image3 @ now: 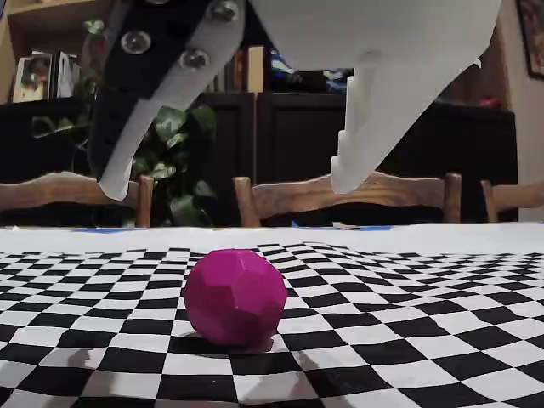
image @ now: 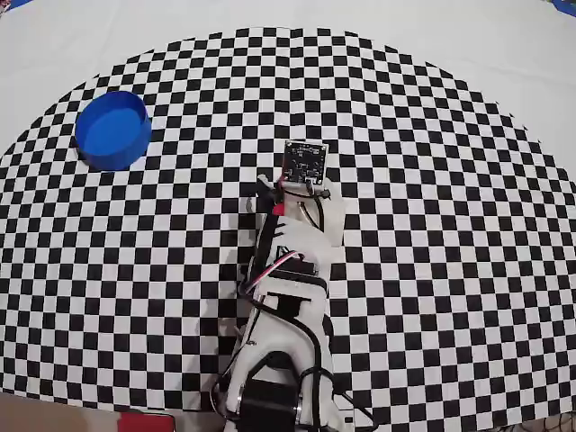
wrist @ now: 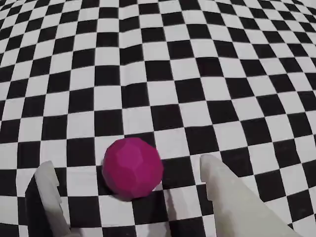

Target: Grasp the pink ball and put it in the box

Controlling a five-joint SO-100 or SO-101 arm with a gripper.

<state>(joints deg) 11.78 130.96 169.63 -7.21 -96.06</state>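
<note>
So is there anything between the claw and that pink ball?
No. The close views show only open air between the open gripper and the pink ball below.

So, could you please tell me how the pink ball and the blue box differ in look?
The ball is a closed magenta sphere with small flat facets; the box is a smooth, open blue round container with a low wall. The ball lies below the open gripper; the box sits far off, at the overhead view's upper left. Both rest on the checkered cloth.
</note>
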